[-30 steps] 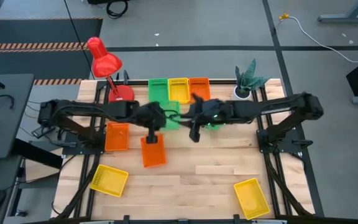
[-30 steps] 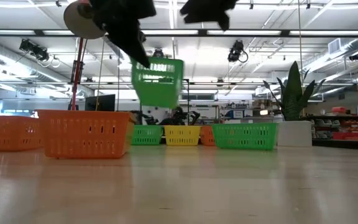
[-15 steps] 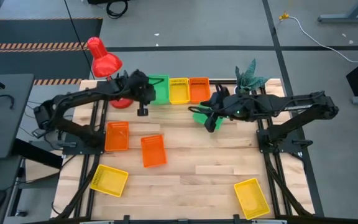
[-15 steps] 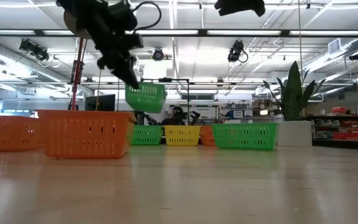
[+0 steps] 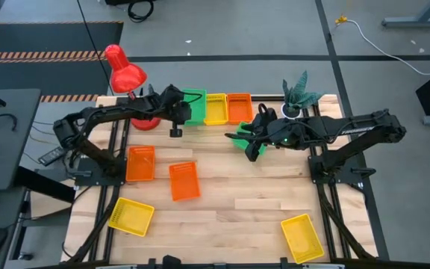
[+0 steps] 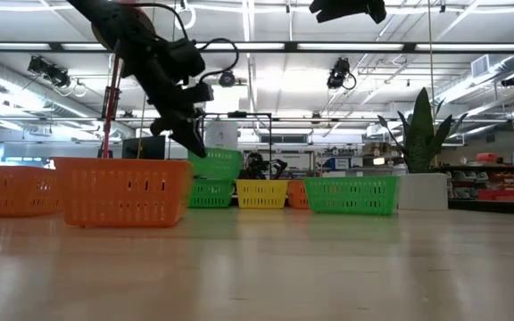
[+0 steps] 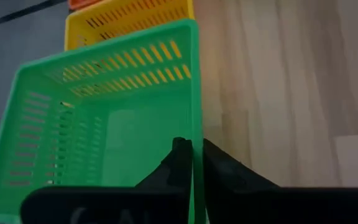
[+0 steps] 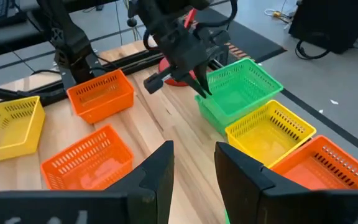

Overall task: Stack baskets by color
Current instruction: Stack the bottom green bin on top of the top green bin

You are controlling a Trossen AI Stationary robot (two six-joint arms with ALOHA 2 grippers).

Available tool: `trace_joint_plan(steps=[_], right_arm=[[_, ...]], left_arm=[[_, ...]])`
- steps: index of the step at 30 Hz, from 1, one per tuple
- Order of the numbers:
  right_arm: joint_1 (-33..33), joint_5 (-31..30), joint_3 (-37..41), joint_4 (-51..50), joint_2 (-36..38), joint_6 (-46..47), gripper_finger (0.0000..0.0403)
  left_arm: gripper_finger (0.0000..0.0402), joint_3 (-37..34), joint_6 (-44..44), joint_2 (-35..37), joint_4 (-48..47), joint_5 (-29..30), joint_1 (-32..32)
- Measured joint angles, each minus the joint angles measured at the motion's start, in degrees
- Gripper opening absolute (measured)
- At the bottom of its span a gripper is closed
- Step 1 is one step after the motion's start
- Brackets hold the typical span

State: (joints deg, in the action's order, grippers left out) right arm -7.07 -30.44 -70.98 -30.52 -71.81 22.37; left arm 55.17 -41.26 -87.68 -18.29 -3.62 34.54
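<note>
Straddling green basket [image 7: 117,118] rim: left tool [image 7: 191,155]

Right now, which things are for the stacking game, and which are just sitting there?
For the job:
green baskets
yellow baskets
orange baskets

Just lying about:
red lamp
white plant pot

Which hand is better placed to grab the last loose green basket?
Right. Its open right hand hangs above that green basket by the plant pot; the left hand is busy at the green stack in the back row.
</note>
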Motion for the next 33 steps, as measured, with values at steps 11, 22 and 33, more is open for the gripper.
trace_joint_plan(steps=[11, 22, 33], right_arm=[[0.38, -0.15, 0.0, -0.04, 0.0, 0.26, 0.0121], [2.59, 0.02, 0.02, -0.21, 0.0, 0.61, 0.0121], [4.55, 0.07, 0.02, -0.24, -0.02, 0.65, 0.0121]], left_arm=[[0.0104, 0.01, 0.1, -0.55, -1.11, 2.87, 1.49], [0.0147, 0.01, 12.18, 4.98, -3.24, -5.17, 1.62], [0.0057, 0.06, 23.04, -3.09, 8.17, -3.62, 0.11]])
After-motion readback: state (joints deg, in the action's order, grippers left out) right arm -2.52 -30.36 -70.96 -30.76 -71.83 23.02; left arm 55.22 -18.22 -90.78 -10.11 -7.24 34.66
